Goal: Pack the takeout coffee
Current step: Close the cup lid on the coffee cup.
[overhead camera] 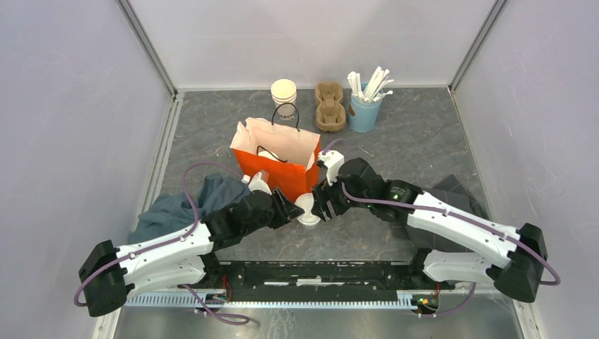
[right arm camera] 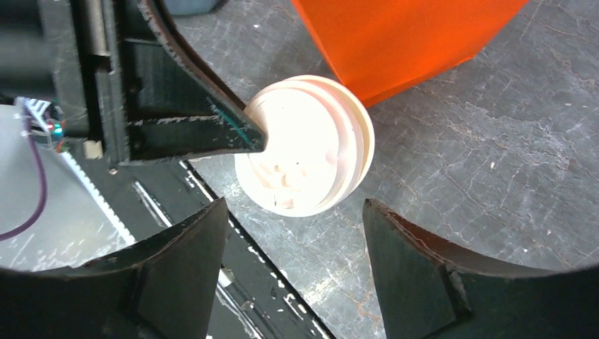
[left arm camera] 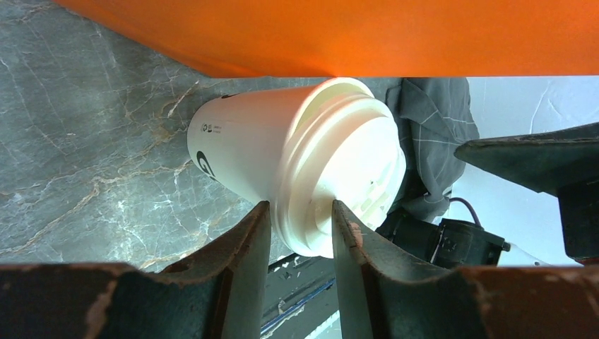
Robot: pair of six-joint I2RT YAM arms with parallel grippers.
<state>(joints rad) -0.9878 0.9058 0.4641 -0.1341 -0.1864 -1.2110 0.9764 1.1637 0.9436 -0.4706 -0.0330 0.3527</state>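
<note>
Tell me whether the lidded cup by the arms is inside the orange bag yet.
Out. The lidded coffee cup is wholly outside the orange paper bag, just in front of its near wall.

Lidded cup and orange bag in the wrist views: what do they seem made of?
The cup looks like matte cream paper, with black print on its wall. The lid is likely thin white plastic: moulded stepped rings, slight sheen. The bag is probably orange paper with stiff, creased walls; any coating is unclear.

Cardboard cup carrier (overhead camera: 330,106) beside blue stirrer holder (overhead camera: 364,113)
</note>
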